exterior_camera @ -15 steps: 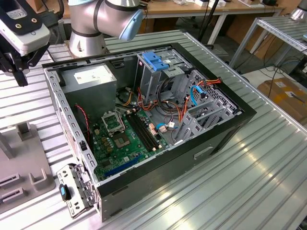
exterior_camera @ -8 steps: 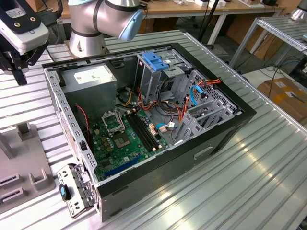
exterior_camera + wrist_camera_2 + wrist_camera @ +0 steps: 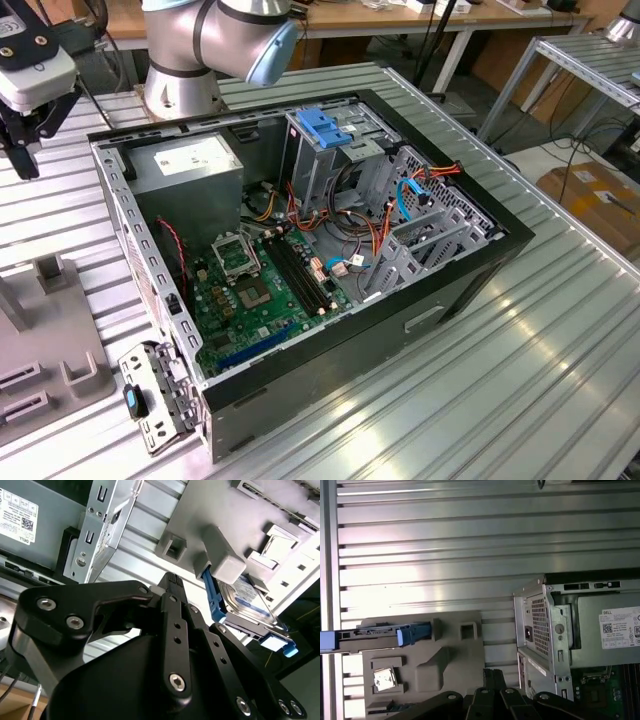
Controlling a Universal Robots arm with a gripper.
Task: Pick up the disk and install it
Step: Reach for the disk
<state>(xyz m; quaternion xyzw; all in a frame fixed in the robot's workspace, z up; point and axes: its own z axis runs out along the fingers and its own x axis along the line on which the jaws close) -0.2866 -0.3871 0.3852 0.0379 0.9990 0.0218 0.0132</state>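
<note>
Ribbed aluminium tabletop (image 3: 520, 380) ran under everything, and an open computer case (image 3: 450, 290) lay on it with its boards and cables bare. At the exterior view's left the gripper (image 3: 22, 150) hung over the table near a grey fixture (image 3: 40, 350), its fingers (image 3: 172, 610) pressed together on nothing. In both wrist views the disk (image 3: 250, 602) (image 3: 375, 632) stood on edge in that fixture, blue rails showing, near the gripper but apart from it.

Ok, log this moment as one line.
stage: disk not yet picked | disk: on edge in grey holder, beside the open computer case | gripper: near holder, clear of disk
</note>
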